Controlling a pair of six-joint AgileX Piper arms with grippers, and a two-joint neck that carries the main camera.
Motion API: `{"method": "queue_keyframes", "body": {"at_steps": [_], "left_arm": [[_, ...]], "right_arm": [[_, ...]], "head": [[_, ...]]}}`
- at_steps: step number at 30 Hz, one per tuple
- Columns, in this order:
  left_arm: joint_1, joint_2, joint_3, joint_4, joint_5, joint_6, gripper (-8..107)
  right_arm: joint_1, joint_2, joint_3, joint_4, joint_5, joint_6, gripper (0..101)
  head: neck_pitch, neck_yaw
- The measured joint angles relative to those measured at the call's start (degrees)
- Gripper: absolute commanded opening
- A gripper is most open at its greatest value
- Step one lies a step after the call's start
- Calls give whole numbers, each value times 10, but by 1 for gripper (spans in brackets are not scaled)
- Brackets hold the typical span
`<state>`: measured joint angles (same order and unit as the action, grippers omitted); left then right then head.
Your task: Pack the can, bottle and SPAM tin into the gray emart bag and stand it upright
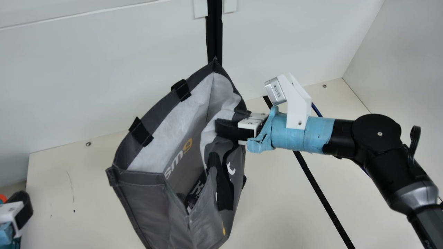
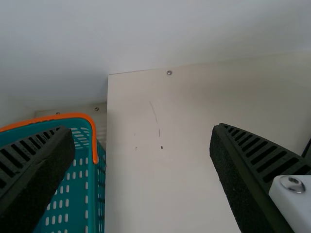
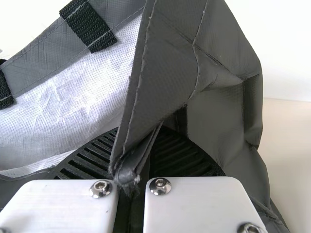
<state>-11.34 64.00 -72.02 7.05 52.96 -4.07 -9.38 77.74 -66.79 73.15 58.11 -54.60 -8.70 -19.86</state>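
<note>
The bag (image 1: pixel 138 204) looks light and soft, with thin walls that fold under a pinch and firmer edges along its seams. Its mouth gapes upward, and whatever weight it has likely sits low, so it should sag or swing if taken by one side. The hemmed rim (image 1: pixel 140 177) or the root of a strap (image 1: pixel 181 90) seems the best place to take hold; the loose wall would just crumple. Inside the bag, low down, lies a dark item (image 1: pixel 195 195) with pale print, but I can't tell which one it is.

On the bag's right side, the right gripper (image 1: pixel 225 128) is closed on its edge, bunching the wall. Well apart to the bag's left, the left gripper (image 2: pixel 141 131) has its fingers wide apart with nothing between them, near the basket (image 2: pixel 92 133).
</note>
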Motion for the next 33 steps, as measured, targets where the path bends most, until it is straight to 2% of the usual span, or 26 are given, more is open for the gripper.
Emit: {"method": "queue_keyframes", "body": {"at_steps": [11, 18, 33], "left_arm": [[0, 0, 0, 0, 0, 0, 90], [0, 0, 0, 0, 0, 0, 90], [0, 0, 0, 0, 0, 0, 90]], "right_arm": [[2, -3, 3, 0, -1, 2, 0], [-8, -18, -12, -40, 0, 24, 0], [-41, -18, -86, -156, -2, 48, 0]], "head": [[0, -1], [0, -1], [0, -1]]}}
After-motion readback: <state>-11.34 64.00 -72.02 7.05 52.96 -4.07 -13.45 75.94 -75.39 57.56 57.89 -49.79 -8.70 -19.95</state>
